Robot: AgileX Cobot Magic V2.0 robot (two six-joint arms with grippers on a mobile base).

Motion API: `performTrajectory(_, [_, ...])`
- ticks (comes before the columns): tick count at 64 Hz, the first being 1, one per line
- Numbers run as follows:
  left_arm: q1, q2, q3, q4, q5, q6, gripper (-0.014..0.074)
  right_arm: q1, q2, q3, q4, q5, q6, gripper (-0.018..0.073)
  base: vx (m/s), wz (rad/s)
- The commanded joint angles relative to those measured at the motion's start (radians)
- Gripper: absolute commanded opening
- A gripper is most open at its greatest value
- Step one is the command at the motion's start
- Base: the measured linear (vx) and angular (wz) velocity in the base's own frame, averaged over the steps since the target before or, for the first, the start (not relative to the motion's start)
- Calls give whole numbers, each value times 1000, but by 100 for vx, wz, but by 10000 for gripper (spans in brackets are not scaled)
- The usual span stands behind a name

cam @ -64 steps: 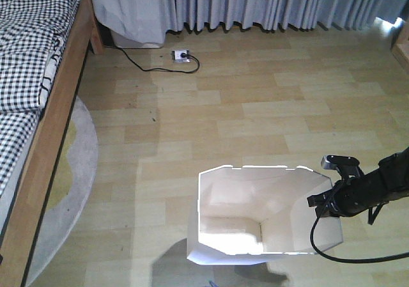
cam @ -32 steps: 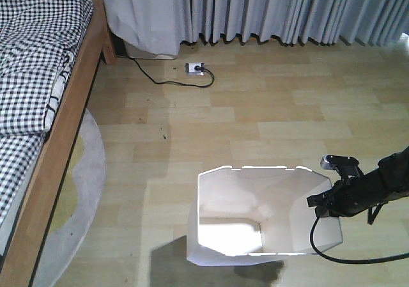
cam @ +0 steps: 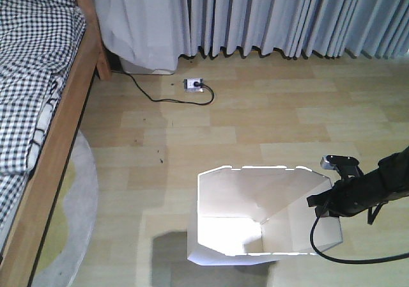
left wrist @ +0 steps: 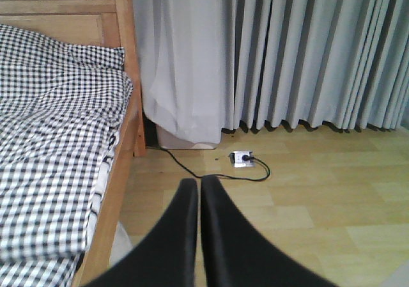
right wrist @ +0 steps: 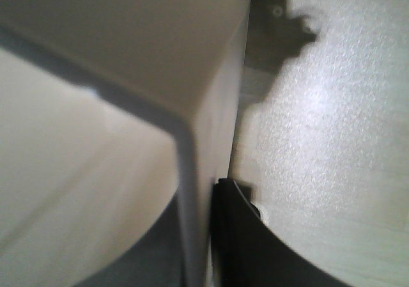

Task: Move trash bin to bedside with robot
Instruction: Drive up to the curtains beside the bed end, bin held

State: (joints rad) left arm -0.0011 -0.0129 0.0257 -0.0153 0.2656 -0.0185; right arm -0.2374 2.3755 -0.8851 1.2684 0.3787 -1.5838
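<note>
The white trash bin stands low in the exterior front-facing view, its angular rim open toward me and its inside cream-beige. My right gripper, on a slim black arm with a trailing cable, is shut on the bin's right rim. The right wrist view shows the thin bin wall pinched at that gripper, with one black finger outside it. The bed, with checked bedding and a wooden frame, lies along the left, well apart from the bin. My left gripper is shut on nothing, above the floor beside the bed.
Grey curtains hang across the far wall. A white power strip with a black cable lies on the wood floor in front of them. A round grey rug reaches out from under the bed. A white box sits under the curtain by the bedpost.
The power strip, curtains and floor have slid down in the exterior front-facing view, so the base has rolled forward. The bin and right gripper keep the same place in it.
</note>
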Motion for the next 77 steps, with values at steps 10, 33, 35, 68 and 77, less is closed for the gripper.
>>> performTrajectory(10, [-2,-14,19,-3,-69,-4,-6,-2,-76,-10,36,183,1,-5,26,-5])
performTrajectory(33, [-2,-14,19,-3,-69,-4,-6,-2,-76,-10,36,183,1,-5,22,0])
performTrajectory(35, [-2,-14,19,-3,-69,-4,-6,-2,-76,-10,36,183,1,-5,21,3])
performTrajectory(68, [-2,-14,19,-3,-69,-4,-6,-2,-76,-10,36,183,1,-5,21,2])
performTrajectory(77, [-2,-14,19,-3,-69,-4,-6,-2,-76,-10,36,183,1,-5,22,1])
